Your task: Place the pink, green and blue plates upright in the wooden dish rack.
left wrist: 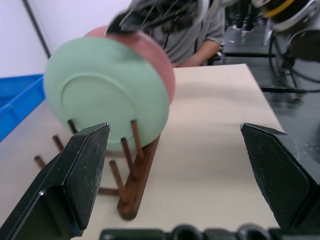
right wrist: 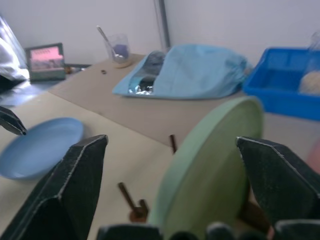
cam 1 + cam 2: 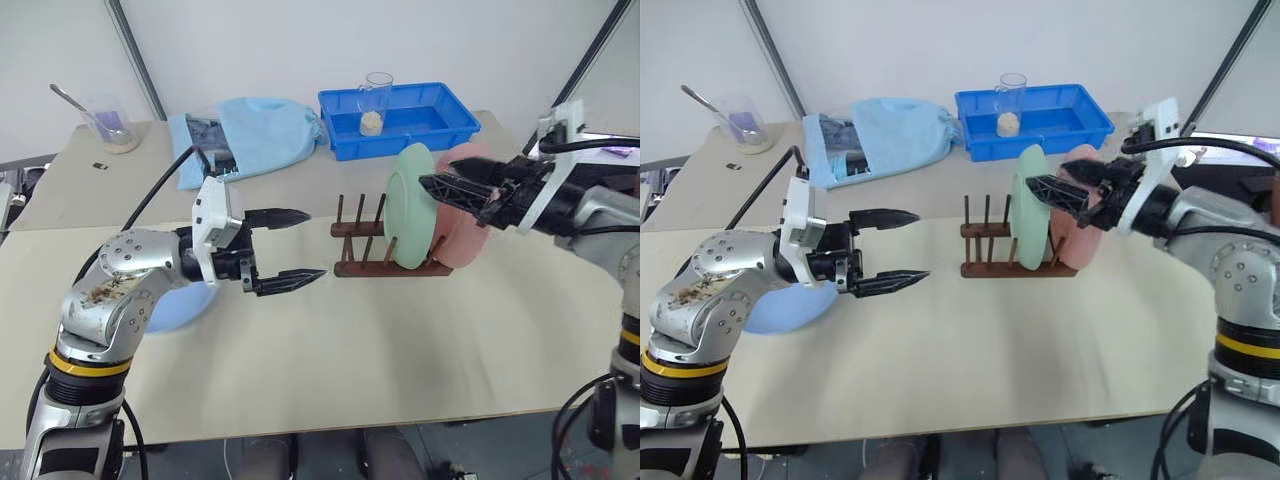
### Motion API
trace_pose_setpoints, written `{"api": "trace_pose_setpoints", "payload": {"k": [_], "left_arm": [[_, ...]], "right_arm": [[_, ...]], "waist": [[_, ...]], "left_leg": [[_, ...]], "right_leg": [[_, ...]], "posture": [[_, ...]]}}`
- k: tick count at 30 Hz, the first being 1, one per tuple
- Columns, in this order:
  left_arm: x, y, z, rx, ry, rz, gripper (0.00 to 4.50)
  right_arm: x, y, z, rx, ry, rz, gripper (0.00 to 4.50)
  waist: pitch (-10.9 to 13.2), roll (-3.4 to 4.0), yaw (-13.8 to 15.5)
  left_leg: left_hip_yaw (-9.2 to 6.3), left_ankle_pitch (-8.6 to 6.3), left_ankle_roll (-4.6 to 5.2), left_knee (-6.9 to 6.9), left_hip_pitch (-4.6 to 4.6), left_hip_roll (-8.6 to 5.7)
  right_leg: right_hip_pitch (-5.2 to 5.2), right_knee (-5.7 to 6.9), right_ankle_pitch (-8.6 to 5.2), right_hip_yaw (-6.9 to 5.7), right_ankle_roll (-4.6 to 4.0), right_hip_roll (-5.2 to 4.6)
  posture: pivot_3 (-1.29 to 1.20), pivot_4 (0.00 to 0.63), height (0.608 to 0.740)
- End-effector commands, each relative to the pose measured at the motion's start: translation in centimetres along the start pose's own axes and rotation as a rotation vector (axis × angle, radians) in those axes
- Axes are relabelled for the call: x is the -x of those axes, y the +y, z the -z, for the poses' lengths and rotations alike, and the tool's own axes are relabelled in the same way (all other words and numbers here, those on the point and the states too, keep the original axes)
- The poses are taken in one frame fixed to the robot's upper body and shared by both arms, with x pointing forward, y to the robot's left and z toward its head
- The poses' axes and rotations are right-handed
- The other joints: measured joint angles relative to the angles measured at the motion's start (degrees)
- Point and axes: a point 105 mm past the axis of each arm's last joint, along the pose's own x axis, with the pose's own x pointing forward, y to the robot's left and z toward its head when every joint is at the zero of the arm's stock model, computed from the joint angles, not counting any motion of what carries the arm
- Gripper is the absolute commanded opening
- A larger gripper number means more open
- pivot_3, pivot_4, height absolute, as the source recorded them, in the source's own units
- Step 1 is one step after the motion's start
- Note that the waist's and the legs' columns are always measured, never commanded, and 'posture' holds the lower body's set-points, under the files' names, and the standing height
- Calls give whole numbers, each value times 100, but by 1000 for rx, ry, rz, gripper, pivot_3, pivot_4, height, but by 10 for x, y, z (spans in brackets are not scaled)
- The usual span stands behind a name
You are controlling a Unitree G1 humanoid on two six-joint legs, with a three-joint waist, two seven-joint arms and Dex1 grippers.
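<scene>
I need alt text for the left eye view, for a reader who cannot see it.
A green plate and a pink plate stand upright in the wooden dish rack, the open right pincer at their top edge. The open left pincer hovers beside the rack; a blue plate lies flat.

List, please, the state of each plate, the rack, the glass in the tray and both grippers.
green plate: upright in the rack
pink plate: upright in the rack, behind the green one
blue plate: flat on the table
wooden dish rack: left slots free
glass: upright in the blue tray
left gripper: open, holds nothing
right gripper: open at the green plate's rim
</scene>
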Motion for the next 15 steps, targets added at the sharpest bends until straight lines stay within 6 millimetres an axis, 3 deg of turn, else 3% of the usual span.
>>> {"api": "trace_pose_setpoints", "payload": {"k": [1, 4, 9, 12, 14, 15], "left_arm": [[13, 9, -7, -42, 3, -120, 4500], [34, 32, -4, 0, -16, -371, 4500], [99, 62, 7, 6, -53, -914, 4500], [142, 65, 23, 91, -46, -1208, 4500], [180, 56, 46, 181, 10, -1437, 4500], [189, 51, 53, 210, 30, -1493, 4500]], "right_arm": [[5, 16, -32, 225, -54, -85, 4468], [5, 36, -36, 319, -30, -230, 4468], [-4, 59, -23, 479, 24, -437, 4468], [-12, 62, -15, 489, 31, -490, 4468], [-18, 62, -9, 496, 36, -521, 4468], [-19, 62, -8, 499, 38, -529, 4468]], "waist": [[0, 0, -3], [0, 0, -14], [0, -2, -30], [1, -6, -1], [0, -7, 1], [-1, -8, 2]], "left_leg": [[1, 0, 0, 0, 1, 0], [3, 0, 0, 0, 5, 5], [10, 0, 0, 0, 17, 12], [9, 2, -4, 2, 16, 11], [11, 3, -6, 3, 17, 10], [10, 3, -6, 3, 18, 9]], "right_leg": [[0, 0, 0, 0, 0, 0], [1, 1, 0, 0, 0, 2], [7, -1, 4, 2, -3, 1], [6, 0, 11, 2, -3, -1], [6, -1, 17, 3, -3, -4], [7, -1, 18, 3, -3, -4]], "posture": [[0, 150, 740], [0, 150, 740], [0, 150, 740], [0, 150, 740], [0, 150, 740], [0, 150, 740]]}}
